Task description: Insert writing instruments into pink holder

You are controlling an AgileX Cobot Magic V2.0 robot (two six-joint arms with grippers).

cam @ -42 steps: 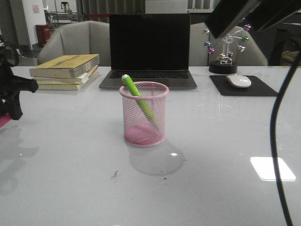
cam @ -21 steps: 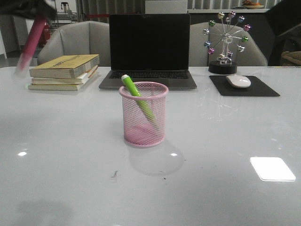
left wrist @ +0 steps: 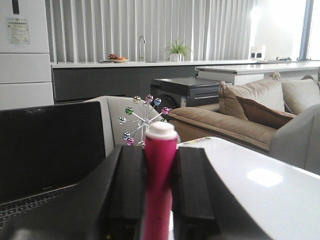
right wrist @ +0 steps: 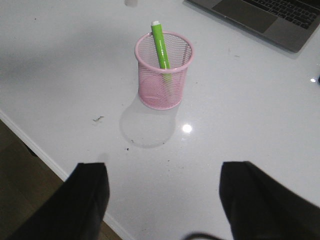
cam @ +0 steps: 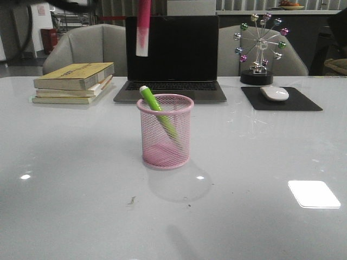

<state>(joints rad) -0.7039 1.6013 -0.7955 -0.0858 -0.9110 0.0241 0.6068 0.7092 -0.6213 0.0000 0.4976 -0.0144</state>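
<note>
The pink cup (cam: 165, 131) stands mid-table with the green marker (cam: 160, 115) leaning inside it, pale tip poking past the far-left rim. The left gripper (left wrist: 159, 192) pinches the pink marker (cam: 143, 28) upright, high above the laptop (cam: 171, 57) and slightly left of the cup's middle. The right gripper (right wrist: 162, 197) is spread wide over the table's near edge; bare table (cam: 260, 157) surrounds the cup.

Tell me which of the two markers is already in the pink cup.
The green marker: it leans inside the pink cup, tip above the rim. The pink marker is clamped between the left fingers, in the air.
</note>
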